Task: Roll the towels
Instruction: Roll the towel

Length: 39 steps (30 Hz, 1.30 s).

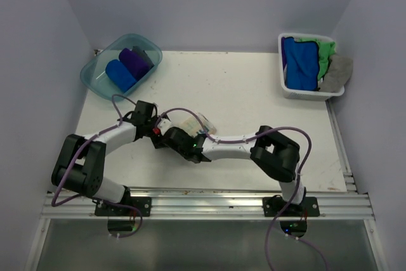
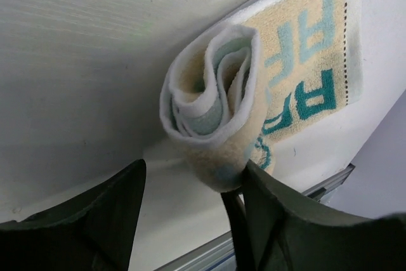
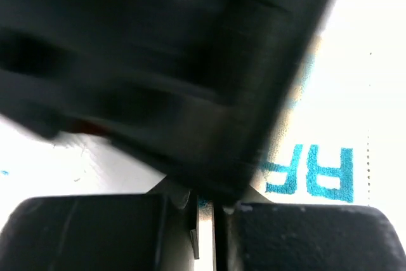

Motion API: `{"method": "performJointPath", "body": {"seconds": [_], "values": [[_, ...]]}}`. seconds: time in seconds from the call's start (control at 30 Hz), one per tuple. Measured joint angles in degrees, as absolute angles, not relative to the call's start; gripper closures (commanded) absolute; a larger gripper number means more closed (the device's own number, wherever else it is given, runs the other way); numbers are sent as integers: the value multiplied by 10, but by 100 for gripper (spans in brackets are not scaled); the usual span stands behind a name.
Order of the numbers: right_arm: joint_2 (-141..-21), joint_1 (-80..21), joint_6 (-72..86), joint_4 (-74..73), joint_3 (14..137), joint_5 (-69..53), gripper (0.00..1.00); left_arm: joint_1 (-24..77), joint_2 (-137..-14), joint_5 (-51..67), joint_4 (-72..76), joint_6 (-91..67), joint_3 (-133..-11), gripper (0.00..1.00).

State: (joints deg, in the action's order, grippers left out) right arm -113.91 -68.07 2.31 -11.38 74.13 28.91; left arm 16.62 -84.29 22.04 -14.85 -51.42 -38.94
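Note:
A cream towel with teal lettering (image 2: 304, 61) lies mid-table, partly rolled; the roll's spiral end (image 2: 209, 106) faces the left wrist camera. My left gripper (image 2: 193, 176) is open around the roll's near end, and its right finger (image 2: 273, 214) touches the roll. My right gripper (image 3: 206, 211) is shut at the towel's (image 3: 317, 169) edge; I cannot tell whether cloth is pinched. From above, both grippers (image 1: 157, 129) (image 1: 176, 136) meet at the cream towel (image 1: 196, 120). A rolled blue towel (image 1: 119, 74) and a purple one (image 1: 135, 61) lie in the teal tub (image 1: 95, 84).
At the back right a white basket (image 1: 304, 93) holds loose blue (image 1: 298, 61), green (image 1: 326, 55) and grey (image 1: 337, 71) towels. The left arm's dark, blurred body (image 3: 158, 61) fills the upper right wrist view. An aluminium rail (image 1: 209, 204) runs along the near table edge.

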Motion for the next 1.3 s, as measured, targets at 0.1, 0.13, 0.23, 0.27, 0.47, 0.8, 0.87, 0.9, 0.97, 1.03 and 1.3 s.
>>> {"method": "performJointPath", "body": {"seconds": [0.1, 0.13, 0.23, 0.27, 0.47, 0.8, 0.87, 0.9, 0.97, 1.03, 1.3], "values": [[-1115, -651, 41, -89, 716, 237, 100, 153, -840, 224, -152, -512, -391, 30], [-1107, -643, 46, -82, 708, 220, 100, 151, -838, 225, -153, -512, -392, 28], [-1081, -617, 58, -63, 681, 159, 100, 146, -831, 228, -156, -512, -396, 25], [-1074, -610, 63, -59, 674, 141, 100, 145, -828, 229, -156, -511, -396, 25], [-1054, -573, 101, -50, 658, 27, 100, 142, -820, 234, -159, -500, -399, 21], [-1045, -484, 222, 11, 625, -183, 100, 140, -802, 239, -156, -499, -397, 22], [-1045, -466, 249, 27, 616, -218, 100, 140, -801, 240, -152, -499, -393, 22], [-1045, -457, 263, 34, 612, -237, 100, 140, -801, 241, -147, -499, -390, 22], [-1047, -445, 285, 46, 607, -267, 100, 140, -801, 243, -141, -500, -386, 22], [-1052, -438, 302, 55, 606, -290, 100, 140, -802, 245, -133, -500, -383, 22], [-1078, -428, 348, 88, 599, -340, 100, 139, -825, 254, -105, -500, -376, 27]]}}
